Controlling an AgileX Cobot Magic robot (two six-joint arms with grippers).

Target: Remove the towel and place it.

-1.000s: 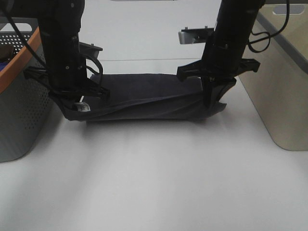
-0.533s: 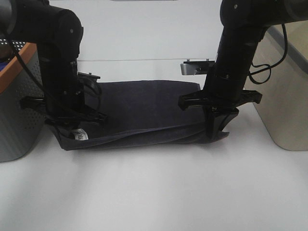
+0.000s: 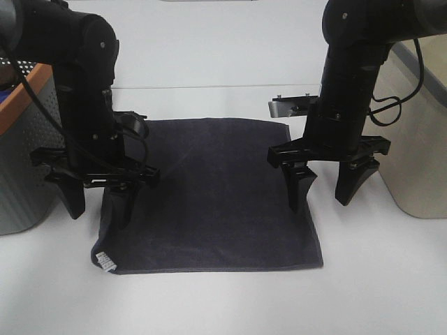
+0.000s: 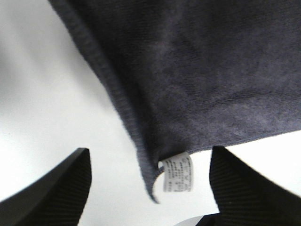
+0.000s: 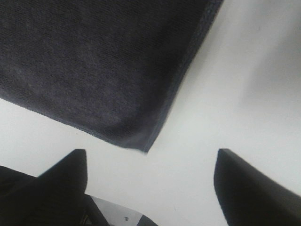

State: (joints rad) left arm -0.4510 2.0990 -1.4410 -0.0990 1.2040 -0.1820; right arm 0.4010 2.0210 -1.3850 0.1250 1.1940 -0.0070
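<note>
Overhead, dark towel (image 3: 213, 199) spread flat on white table (image 3: 223, 300), white tag (image 3: 105, 261) at near left corner. Left gripper (image 3: 98, 202) spread wide, empty, straddling left hem; right gripper (image 3: 325, 187) likewise wide and empty, straddling right hem. Grey perforated basket (image 3: 24, 160) at far left, beige bin (image 3: 419, 139) at far right.

Left wrist: towel corner (image 4: 188, 80) with tag (image 4: 178, 172) between parted fingers (image 4: 51, 188), untouched.

Right wrist: bare towel corner (image 5: 103, 70) between parted fingers (image 5: 249, 188), nothing gripped.
</note>
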